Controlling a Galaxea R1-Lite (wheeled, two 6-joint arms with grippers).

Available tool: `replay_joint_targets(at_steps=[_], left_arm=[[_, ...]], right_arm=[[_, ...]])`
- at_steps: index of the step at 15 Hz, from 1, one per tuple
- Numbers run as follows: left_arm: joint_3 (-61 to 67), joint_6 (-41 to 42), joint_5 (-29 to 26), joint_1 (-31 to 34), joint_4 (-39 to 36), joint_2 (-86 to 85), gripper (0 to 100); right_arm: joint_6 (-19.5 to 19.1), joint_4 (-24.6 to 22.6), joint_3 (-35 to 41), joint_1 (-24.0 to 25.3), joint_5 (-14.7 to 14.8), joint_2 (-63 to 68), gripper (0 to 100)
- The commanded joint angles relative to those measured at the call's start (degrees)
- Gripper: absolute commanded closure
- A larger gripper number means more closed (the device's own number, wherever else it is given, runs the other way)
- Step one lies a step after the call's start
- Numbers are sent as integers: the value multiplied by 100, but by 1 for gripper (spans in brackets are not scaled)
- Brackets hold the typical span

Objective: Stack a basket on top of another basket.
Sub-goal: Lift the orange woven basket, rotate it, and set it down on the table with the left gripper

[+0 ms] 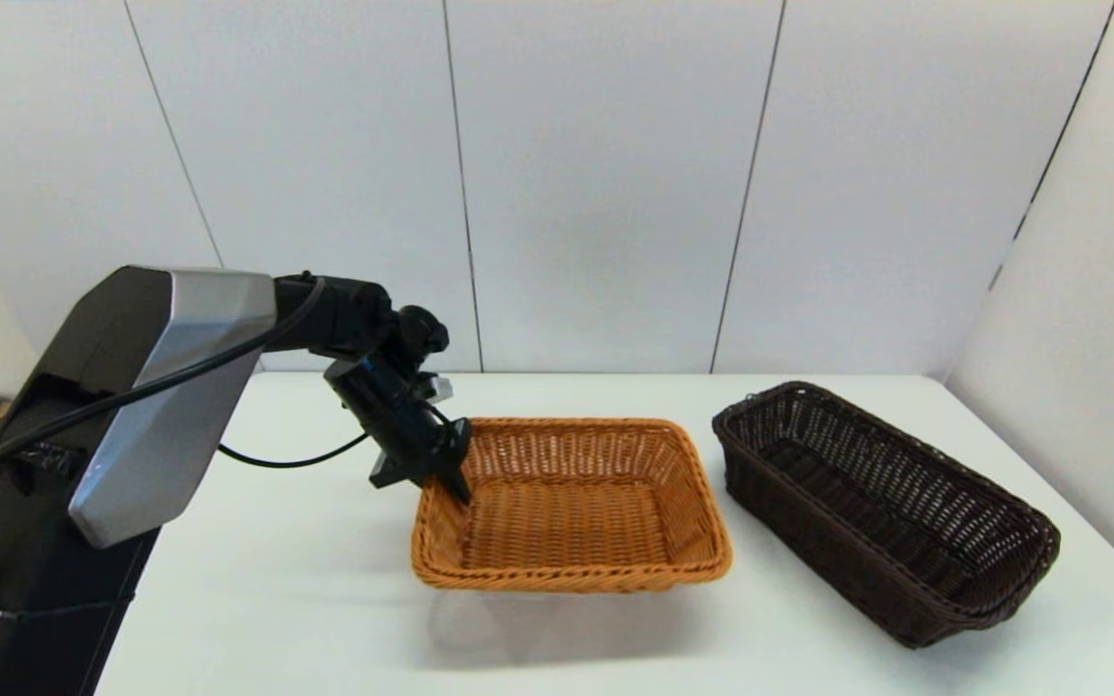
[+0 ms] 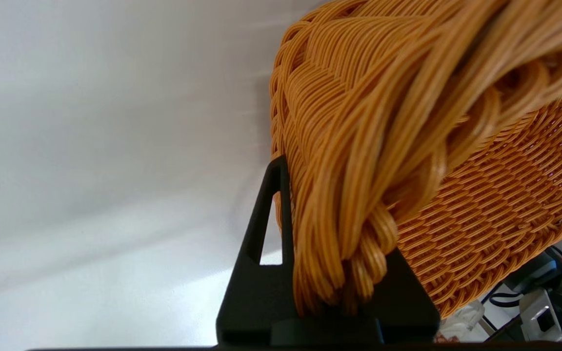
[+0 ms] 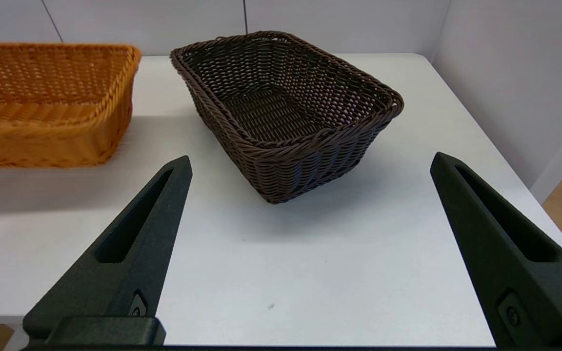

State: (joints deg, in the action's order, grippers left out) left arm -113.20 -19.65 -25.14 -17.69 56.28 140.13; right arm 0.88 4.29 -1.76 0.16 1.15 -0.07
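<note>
Nearest the lower edge of the right wrist view, the right gripper [image 3: 310, 243] hangs above the white table [image 3: 271, 263] with its two black fingers spread wide and nothing between them (this arm does not show in the head view). Beyond it, at the centre right of the head view, the dark brown basket [image 1: 881, 507] sits flat on the table, set at an angle. Just left of it, at the middle of the frame, the orange-tan basket [image 1: 571, 507] is raised on its left side, casting a shadow beneath. The left gripper [image 1: 446, 474] pinches the braided rim at that basket's left edge, one finger [image 2: 266, 234] on each side of the braid.
</note>
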Motion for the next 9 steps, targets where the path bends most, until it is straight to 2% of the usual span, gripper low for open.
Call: replay_joint_targets(at_steps=[1, 9], left_arm=[[0, 5, -18, 2, -74, 199, 100], [0, 199, -44, -7, -118, 278, 100]], right_arm=[[0, 2, 0, 2, 0, -1, 0], [0, 2, 0, 2, 0, -1, 0]])
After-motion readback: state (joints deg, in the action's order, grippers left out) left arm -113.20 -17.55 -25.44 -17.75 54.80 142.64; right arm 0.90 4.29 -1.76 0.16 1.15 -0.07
